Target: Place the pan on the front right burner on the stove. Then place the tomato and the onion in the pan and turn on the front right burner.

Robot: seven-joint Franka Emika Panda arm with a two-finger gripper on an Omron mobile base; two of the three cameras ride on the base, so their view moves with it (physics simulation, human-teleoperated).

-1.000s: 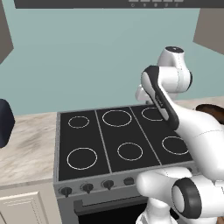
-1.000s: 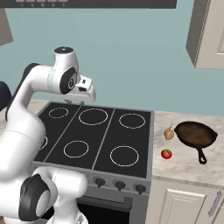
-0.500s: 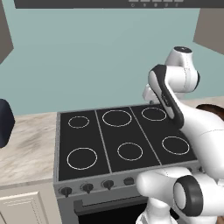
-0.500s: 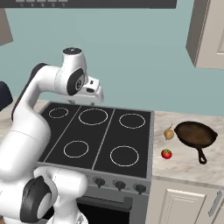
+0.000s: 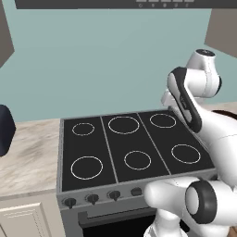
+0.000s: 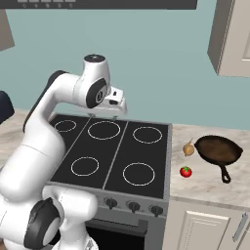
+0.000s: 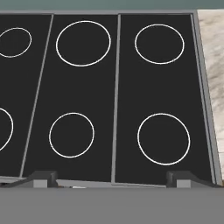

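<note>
Step in hand, as I judge it: reaching for the pan (image 6: 218,149), which lies on the desk (image 6: 210,180) well off to the claw's right, past the stove's right edge; nothing on the stove (image 6: 113,151) yet.

Claw (image 6: 114,108) hangs high over the front of the stove, right of its middle, pointing down; in the hand view the two tips sit far apart at the bottom edge with nothing between them, so it is wide open and empty.

Front right burner (image 7: 163,139) lies below the claw and a little to its right, bare; the pan's goal.

Onion (image 6: 189,148) sits just beside the pan's near rim, on the side facing the claw; whether they touch I cannot tell; tomato (image 6: 185,171) lies apart from the pan, nearer the desk's front edge.

To do it well, by my reckoning:
- travel right at height, clearing the onion; descend only once past it
- the pan's handle (image 6: 225,173) runs toward the desk's front; likely the better grip, with the fingers set across it
- a handle grip may let the pan tilt; grip close to the bowl
- keep the pan level on the carry; centre it on the ring
</note>
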